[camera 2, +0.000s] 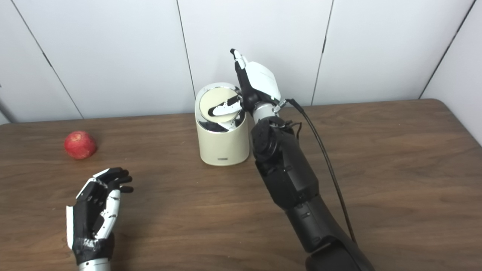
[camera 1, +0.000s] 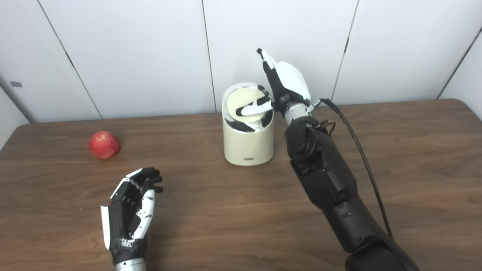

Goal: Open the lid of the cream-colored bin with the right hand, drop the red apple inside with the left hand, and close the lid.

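The right hand (camera 1: 280,84) rests its thumb on the cream bin's (camera 1: 248,145) lid (camera 1: 246,107), fingers spread upright, likely to tip it open. The left hand (camera 1: 131,205) waits empty, fingers loosely curled, near the red apple (camera 1: 104,144) on the table (camera 1: 226,210).

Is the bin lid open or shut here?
Shut: the lid lies flat inside the bin rim, right hand's thumb pressing it.

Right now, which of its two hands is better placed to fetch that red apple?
The left hand. It hovers partly closed above the table, on the same side as the red apple. The right hand is at the cream-colored bin, one of its fingers lying across the lid.
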`<state>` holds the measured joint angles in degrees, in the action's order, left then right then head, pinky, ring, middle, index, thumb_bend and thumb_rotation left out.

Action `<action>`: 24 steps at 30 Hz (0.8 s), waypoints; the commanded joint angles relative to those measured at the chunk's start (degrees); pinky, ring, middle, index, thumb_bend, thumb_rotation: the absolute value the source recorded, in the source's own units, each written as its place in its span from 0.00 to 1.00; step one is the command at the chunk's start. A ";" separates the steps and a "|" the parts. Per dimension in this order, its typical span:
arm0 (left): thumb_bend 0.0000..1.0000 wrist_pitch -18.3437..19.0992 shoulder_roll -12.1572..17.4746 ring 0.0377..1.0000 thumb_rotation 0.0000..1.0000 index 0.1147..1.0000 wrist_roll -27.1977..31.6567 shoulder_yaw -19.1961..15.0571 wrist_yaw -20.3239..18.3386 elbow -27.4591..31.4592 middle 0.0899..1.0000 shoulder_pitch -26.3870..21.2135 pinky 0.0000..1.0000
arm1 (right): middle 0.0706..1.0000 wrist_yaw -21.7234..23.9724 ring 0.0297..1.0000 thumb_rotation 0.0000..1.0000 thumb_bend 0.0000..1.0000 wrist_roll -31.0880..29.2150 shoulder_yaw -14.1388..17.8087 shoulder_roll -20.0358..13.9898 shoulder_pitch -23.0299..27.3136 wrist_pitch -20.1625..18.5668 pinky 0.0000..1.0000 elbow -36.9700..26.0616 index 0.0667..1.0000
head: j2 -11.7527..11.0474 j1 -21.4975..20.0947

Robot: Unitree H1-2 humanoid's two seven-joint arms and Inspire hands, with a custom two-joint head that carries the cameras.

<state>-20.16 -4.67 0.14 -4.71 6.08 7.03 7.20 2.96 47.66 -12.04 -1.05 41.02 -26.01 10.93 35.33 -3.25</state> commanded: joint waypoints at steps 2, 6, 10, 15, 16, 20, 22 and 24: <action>0.27 0.27 -0.59 0.61 0.30 0.59 0.30 0.33 0.06 -0.58 0.61 1.39 0.53 | 0.94 0.16 0.89 0.05 0.85 1.25 -0.14 -2.21 -1.82 -0.88 0.84 2.85 0.97 | 0.14 -0.14; 0.26 1.07 -0.51 0.61 0.30 0.59 0.17 0.25 0.15 -0.16 0.61 1.42 0.53 | 0.94 -0.44 0.89 0.06 0.82 -0.15 -0.02 -2.87 -2.89 -0.82 0.83 2.78 0.98 | 0.11 -0.28; 0.26 0.74 -0.25 0.62 0.30 0.59 -0.15 0.08 0.22 -0.71 0.62 1.30 0.54 | 0.94 -1.33 0.89 0.06 0.83 -1.31 0.26 -3.48 -3.73 -0.83 0.83 3.20 0.97 | 0.08 -0.32; 0.27 0.05 -0.09 0.62 0.31 0.59 0.25 -0.04 0.09 -1.27 0.61 1.08 0.54 | 0.95 -1.48 0.90 0.04 0.82 -2.31 0.33 -4.44 -4.68 -0.86 0.85 2.48 0.97 | 0.13 -0.63; 0.28 0.06 -0.09 0.61 0.31 0.59 0.37 -0.07 0.07 -1.31 0.61 1.04 0.54 | 0.95 -1.20 0.91 0.05 0.81 -2.25 0.49 -4.57 -4.89 -0.88 0.86 2.18 0.97 | 0.12 -0.64; 0.27 0.00 -0.04 0.61 0.31 0.58 -0.03 -0.11 0.20 -1.48 0.61 0.89 0.54 | 0.96 -0.07 0.91 0.07 0.83 -1.68 1.71 -4.49 -5.77 -0.89 0.83 1.26 0.98 | 0.09 -0.62; 0.27 0.62 -0.17 0.61 0.31 0.58 -0.64 -0.16 0.52 -1.17 0.61 0.89 0.54 | 0.96 0.17 0.91 0.07 0.84 -1.73 1.87 -4.53 -6.16 -0.90 0.84 0.72 0.98 | 0.06 -0.55; 0.26 0.59 -0.25 0.61 0.29 0.58 -0.59 -0.13 0.57 -1.11 0.61 0.86 0.53 | 0.96 0.33 0.91 0.07 0.85 -1.79 1.94 -4.60 -6.47 -0.91 0.85 0.33 0.98 | 0.06 -0.52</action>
<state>-19.06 -4.86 0.17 -4.78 6.39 7.06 6.98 1.58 43.39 -11.35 -2.53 37.59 -24.49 9.08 35.33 -3.78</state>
